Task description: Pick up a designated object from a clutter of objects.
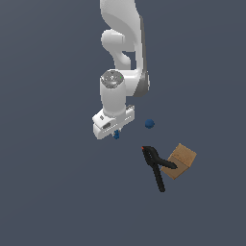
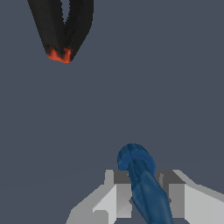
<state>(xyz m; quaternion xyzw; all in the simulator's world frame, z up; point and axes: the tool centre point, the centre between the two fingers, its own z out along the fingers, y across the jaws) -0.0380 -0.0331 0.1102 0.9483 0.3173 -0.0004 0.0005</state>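
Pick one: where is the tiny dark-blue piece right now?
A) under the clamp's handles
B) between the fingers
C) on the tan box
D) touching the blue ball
B: the wrist view shows the tiny dark-blue piece between the two grey fingers; the exterior view shows it right under the gripper, apart from the blue ball, clamp and box.

Tiny dark-blue piece (image 2: 142, 181) sits pinched between the claw's (image 2: 144, 192) fingers.
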